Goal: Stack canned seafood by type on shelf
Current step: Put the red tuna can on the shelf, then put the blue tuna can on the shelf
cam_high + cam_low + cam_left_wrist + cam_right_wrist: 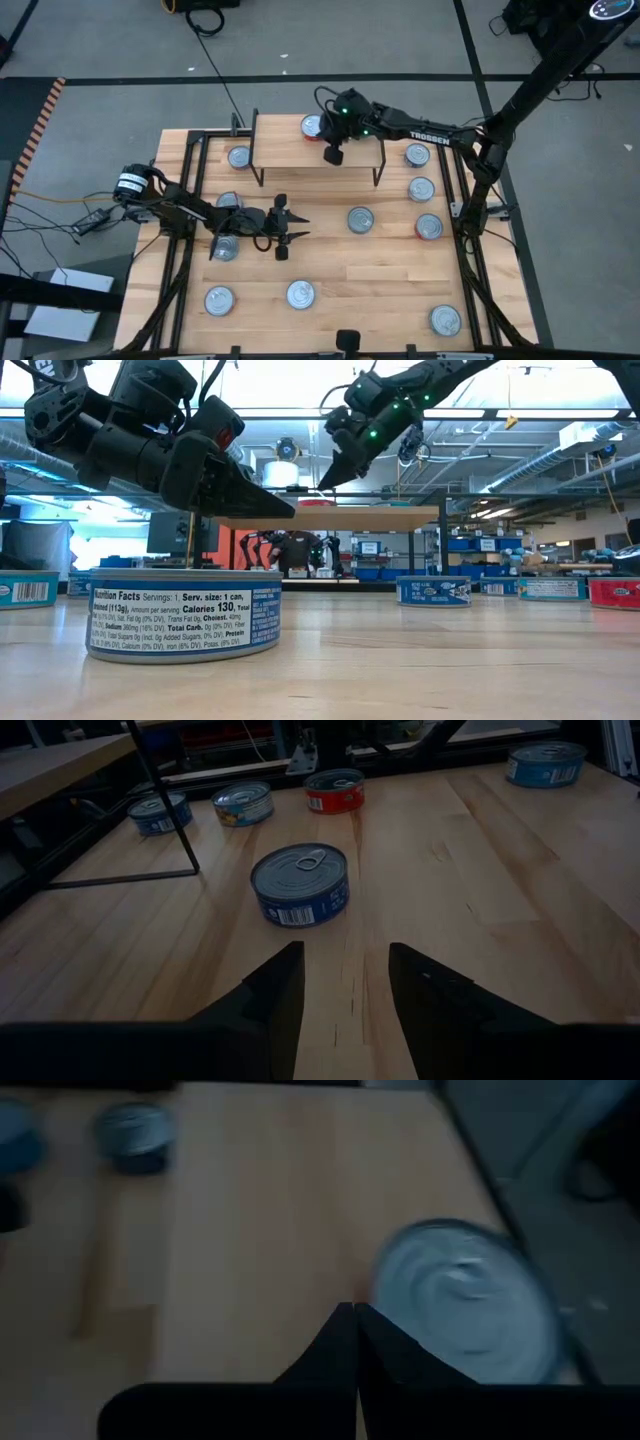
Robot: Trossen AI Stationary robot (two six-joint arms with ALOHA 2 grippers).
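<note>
The right gripper [333, 155] hung over the shelf [280, 150], its fingers pressed together with nothing between them. One tin [312, 126] sat on the shelf's plank top near the back edge, just beside that gripper; in the right wrist view it showed as a blurred silver disc [465, 1300] next to the closed fingertips, and whether the fingers touched it could not be told.

The left gripper [290, 228] hovered above the middle of the counter [380, 270], its fingers parted and empty. Ahead of it lay a blue-labelled tin [299, 884], apart from the fingertips.

The remaining tins were scattered over the counter: one [239, 157] beside the shelf's left legs, two more partly hidden under the left arm [226, 247], one [359, 219] in the centre, three in a column along the right side [421, 188], the lowest of them [428, 227] red-sided, and three across the front edge [300, 293]. In the low view the nearest tin [184, 614] stood with its blue nutrition label facing the camera.
</note>
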